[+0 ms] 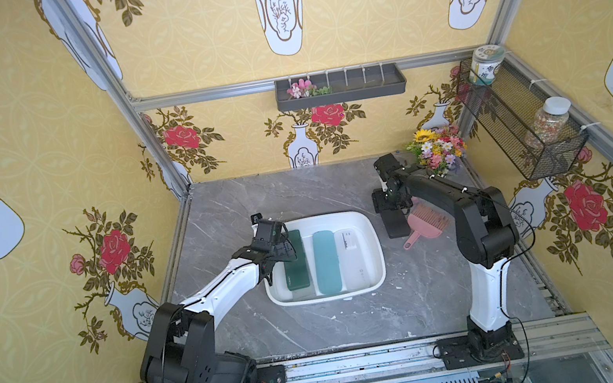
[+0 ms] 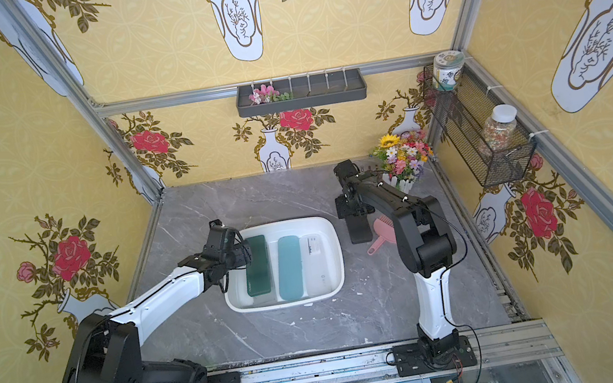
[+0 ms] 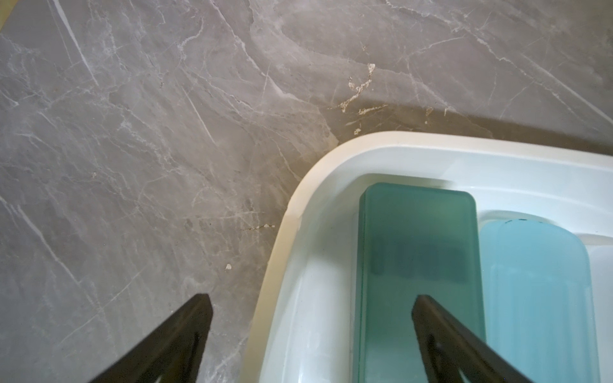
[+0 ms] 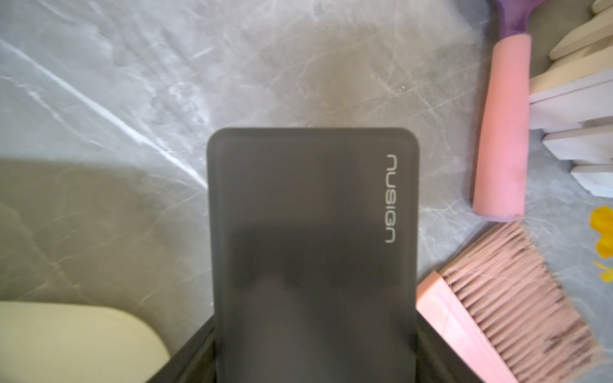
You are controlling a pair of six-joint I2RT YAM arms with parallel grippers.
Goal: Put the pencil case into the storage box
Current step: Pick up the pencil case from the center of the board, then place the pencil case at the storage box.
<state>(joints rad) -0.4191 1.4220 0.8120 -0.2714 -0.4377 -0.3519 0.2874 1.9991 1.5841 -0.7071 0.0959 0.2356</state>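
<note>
Grasp step: the right gripper [image 1: 392, 212] clamps the black pencil case [image 4: 311, 232] just beside the storage box [image 1: 378, 247]; the left gripper [image 3: 311, 305] hangs wide open over its rim. Next: lift clear of the rim, lower inside.

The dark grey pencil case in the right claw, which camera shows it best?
Right wrist view: the dark grey pencil case fills the frame, lettering readable. Both top views show it small, partly covered. The left wrist view misses it.
</note>
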